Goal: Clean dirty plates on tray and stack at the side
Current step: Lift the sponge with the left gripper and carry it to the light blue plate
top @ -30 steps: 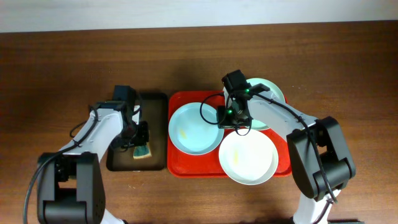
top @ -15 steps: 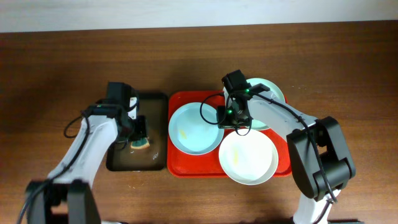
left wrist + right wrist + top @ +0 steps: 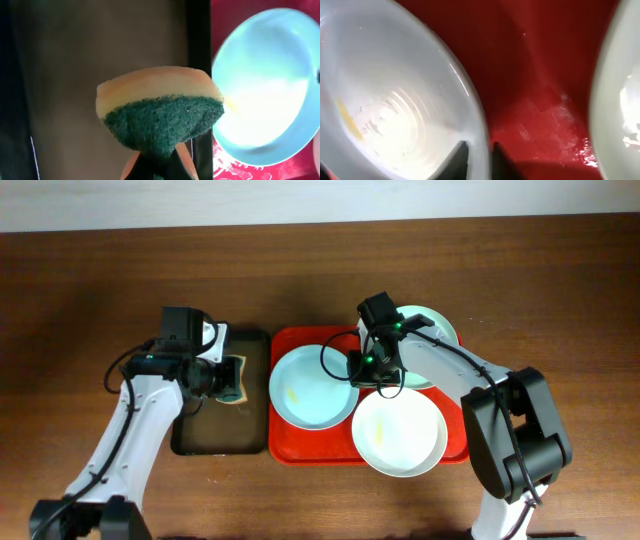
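Overhead: the large bright red rectangular plastic tray (image 3: 300, 452) lies mid-counter (image 3: 100, 280) with all three plates on it; the pale blue round shallow plate (image 3: 310, 385) is at its left, the white round plate (image 3: 398, 432) at the near right over the near rim, and the pale green round plate (image 3: 437, 330) at the far right corner, partly under my right arm. My left hand (image 3: 222, 377) hangs over the narrow black tray (image 3: 215, 435) just left of the red one; my right hand (image 3: 372, 372) is down at the blue plate's right edge.

Left wrist: my left hand (image 3: 157, 167) is clamped tight on the yellow foam sponge with a green scouring face (image 3: 160, 110), pinched at its lower edge; the blue plate (image 3: 265, 90) lies to the right, apart from it.

Right wrist: my right hand (image 3: 479, 155) is all but closed, one finger inside and one outside the blue plate's rim (image 3: 470, 100); a yellowish streak (image 3: 347, 120) marks the bowl; which pale plate (image 3: 620, 90) shows at the right edge I cannot tell.

I judge the plate stiff, light and glossy, so slippery; the rim is the only hold, and a thin pinch there may let it pivot under scrubbing; the sponge is soft and will squash.
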`<state>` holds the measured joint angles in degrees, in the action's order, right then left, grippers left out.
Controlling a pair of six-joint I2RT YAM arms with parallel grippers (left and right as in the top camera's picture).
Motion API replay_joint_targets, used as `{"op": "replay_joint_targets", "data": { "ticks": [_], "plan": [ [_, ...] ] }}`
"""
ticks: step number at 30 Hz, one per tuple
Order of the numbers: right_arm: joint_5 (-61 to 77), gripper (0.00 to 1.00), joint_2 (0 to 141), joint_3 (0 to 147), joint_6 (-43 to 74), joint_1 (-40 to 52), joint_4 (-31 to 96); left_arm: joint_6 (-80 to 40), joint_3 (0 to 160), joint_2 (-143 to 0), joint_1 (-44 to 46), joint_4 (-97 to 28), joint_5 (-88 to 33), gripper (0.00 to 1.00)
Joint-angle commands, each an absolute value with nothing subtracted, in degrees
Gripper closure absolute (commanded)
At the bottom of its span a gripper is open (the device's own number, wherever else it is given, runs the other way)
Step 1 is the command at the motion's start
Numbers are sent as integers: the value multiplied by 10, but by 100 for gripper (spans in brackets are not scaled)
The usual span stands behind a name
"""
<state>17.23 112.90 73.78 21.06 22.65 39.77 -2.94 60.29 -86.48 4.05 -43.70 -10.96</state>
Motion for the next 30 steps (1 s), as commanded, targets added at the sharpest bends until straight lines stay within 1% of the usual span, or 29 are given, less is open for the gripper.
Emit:
{"op": "replay_joint_targets", "data": {
  "ticks": [1, 3, 4, 5, 6, 8, 10, 14, 15, 16, 17, 18, 19, 20, 24, 26, 28, 30],
  "plan": [
    [171, 96, 1137, 734, 215, 229, 394, -21, 614, -887, 40, -440, -125, 100],
    [158, 96, 1137, 734, 215, 229, 389, -26, 614, -888, 40, -440, -125, 100],
    [158, 87, 1137, 734, 215, 229, 386, -32, 614, -888, 40, -440, -125, 100],
    [158, 83, 1137, 734, 215, 229, 385, -34, 614, -888, 40, -440, -125, 100],
    [158, 82, 1137, 734, 215, 229, 385, -34, 614, -888, 40, -442, -125, 100],
    [158, 83, 1137, 734, 215, 229, 383, -34, 614, -888, 40, -445, -125, 100],
    [158, 95, 1137, 734, 215, 229, 380, -34, 614, -888, 40, -445, -125, 100],
    [160, 96, 1137, 734, 220, 229, 378, -69, 621, -888, 40, -448, -125, 100],
    [160, 83, 1137, 734, 220, 229, 376, -68, 628, -888, 40, -453, -125, 100],
    [158, 76, 1137, 734, 219, 229, 373, -69, 634, -888, 40, -455, -125, 100],
    [158, 77, 1137, 734, 219, 229, 372, -68, 639, -888, 40, -457, -125, 100],
    [158, 84, 1137, 734, 219, 228, 372, -69, 644, -888, 40, -462, -125, 100],
    [158, 93, 1137, 737, 219, 228, 372, -69, 649, -888, 40, -470, -125, 100],
    [158, 96, 1137, 741, 219, 228, 373, -69, 651, -888, 40, -475, -125, 100],
    [157, 96, 1124, 743, 220, 228, 377, -73, 652, -888, 49, -476, -125, 100],
    [114, 96, 1117, 743, 255, 228, 396, -73, 652, -888, 64, -476, -125, 100],
    [89, 96, 1112, 743, 256, 228, 404, -73, 652, -888, 72, -476, -125, 100],
    [96, 88, 1111, 743, 255, 229, 404, -77, 652, -888, 78, -474, -125, 100]
  ]
}}
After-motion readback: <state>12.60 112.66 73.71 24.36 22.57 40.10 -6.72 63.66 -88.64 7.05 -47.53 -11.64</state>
